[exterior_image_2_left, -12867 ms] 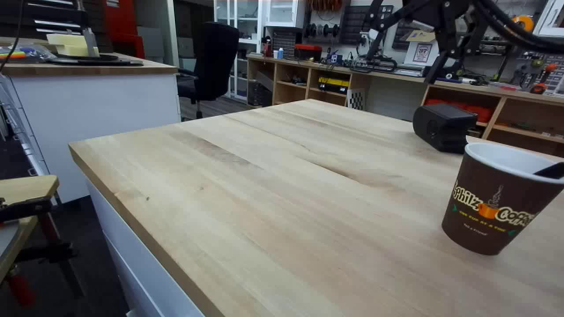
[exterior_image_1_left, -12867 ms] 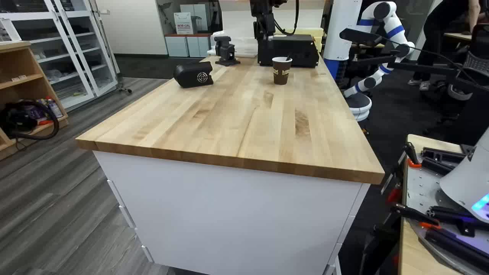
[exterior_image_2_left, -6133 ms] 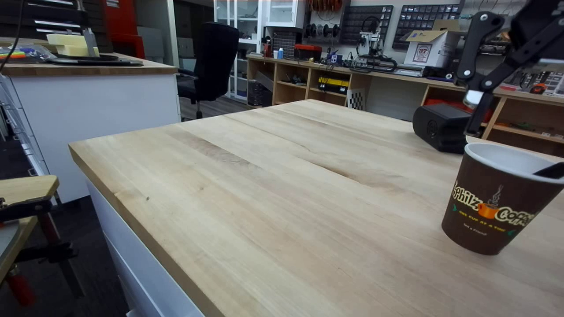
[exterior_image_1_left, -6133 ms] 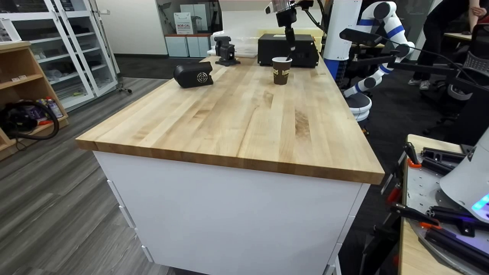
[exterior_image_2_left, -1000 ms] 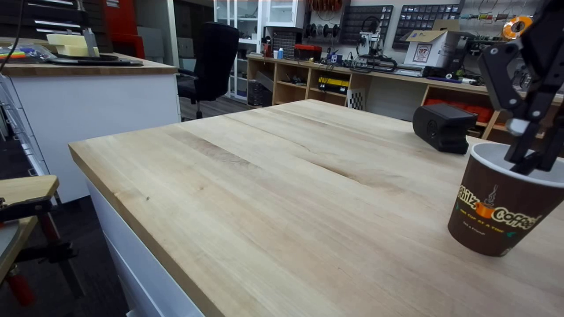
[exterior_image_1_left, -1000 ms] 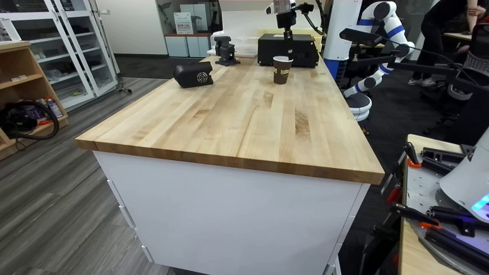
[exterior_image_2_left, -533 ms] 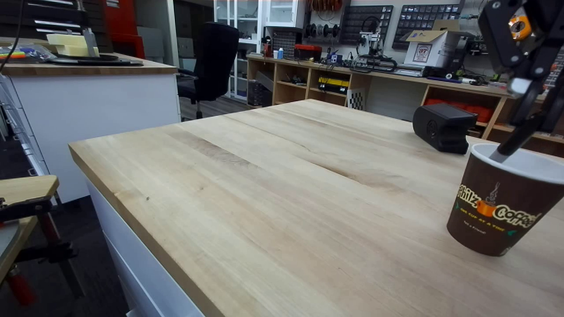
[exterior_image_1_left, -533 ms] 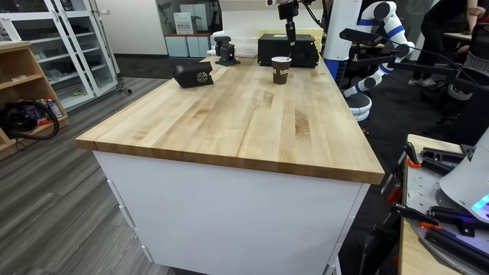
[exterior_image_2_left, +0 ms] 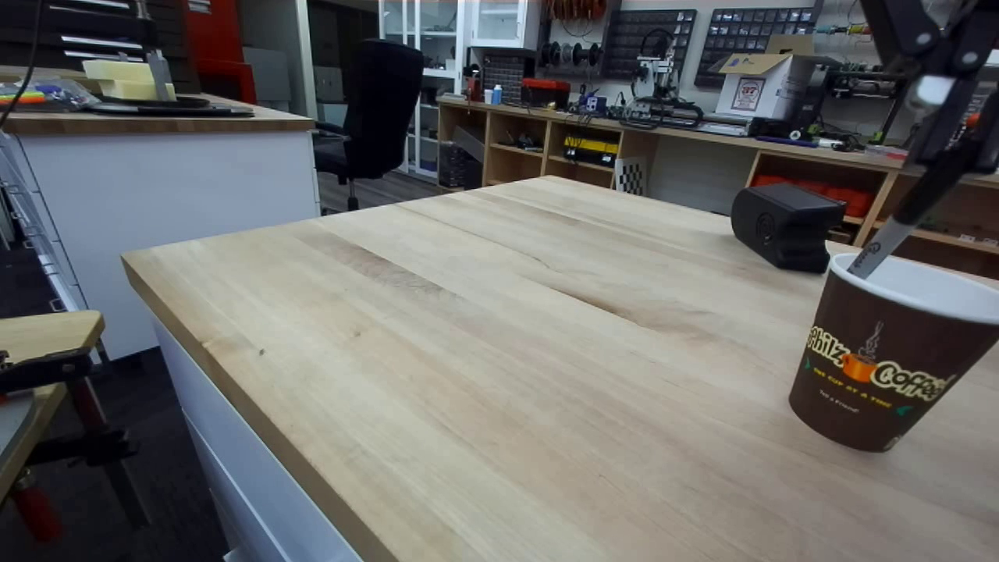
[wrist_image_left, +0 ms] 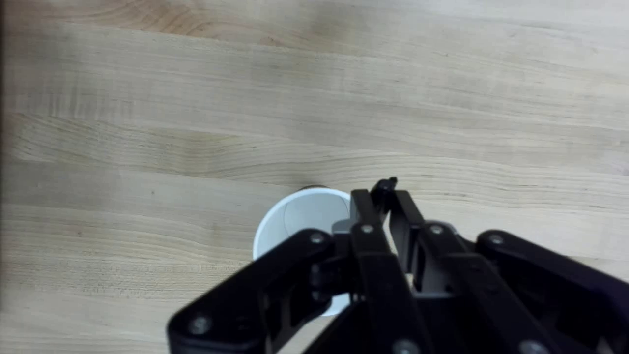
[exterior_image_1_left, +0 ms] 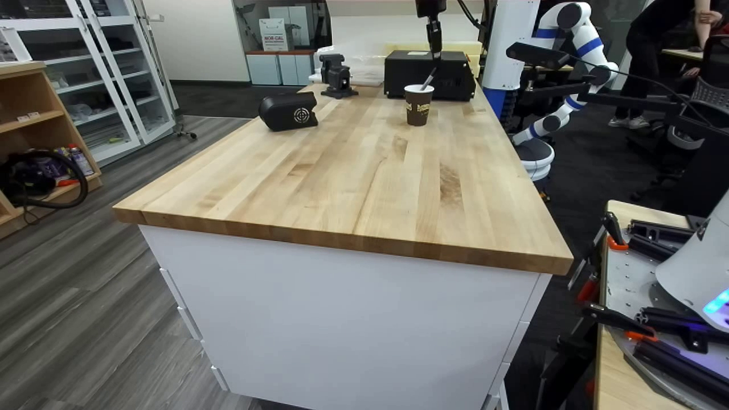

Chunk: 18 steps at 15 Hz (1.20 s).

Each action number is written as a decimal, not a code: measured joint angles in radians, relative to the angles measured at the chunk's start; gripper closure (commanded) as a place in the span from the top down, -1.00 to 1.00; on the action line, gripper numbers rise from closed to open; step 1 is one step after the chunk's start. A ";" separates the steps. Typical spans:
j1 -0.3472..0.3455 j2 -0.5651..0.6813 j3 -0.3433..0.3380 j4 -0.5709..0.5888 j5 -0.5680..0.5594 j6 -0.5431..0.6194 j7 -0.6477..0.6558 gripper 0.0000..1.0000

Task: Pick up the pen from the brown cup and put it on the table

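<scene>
The brown cup with its white rim stands upright on the wooden table, near the far end in an exterior view. Over it, my gripper is shut on the pen, holding it by its dark upper part. Tilted, the pen shows a grey lower barrel with lettering; its bottom tip is hidden behind the cup's near rim. In the wrist view the pen's black end pokes out between the fingertips, and the fingers cover the right part of the cup.
A black boxy device rests at the table's edge. Farther back stand a small dark vise-like stand and a large black box, close behind the cup. A white robot arm stands beyond the table.
Some seconds ago the gripper was off to the side of the cup without the pen. Over the last second it has risen, drawing the gripped pen upward; the cup has shifted slightly.
</scene>
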 measured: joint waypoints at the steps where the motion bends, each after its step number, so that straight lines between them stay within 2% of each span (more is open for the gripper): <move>1: 0.001 -0.002 0.000 0.003 -0.002 -0.001 0.000 -0.92; 12: 0.000 -0.058 -0.016 0.042 -0.050 -0.015 -0.017 -0.92; 14: 0.003 -0.069 -0.012 0.046 -0.051 0.025 -0.032 -0.92; 18: 0.006 -0.074 0.026 0.042 -0.018 0.197 -0.062 -0.92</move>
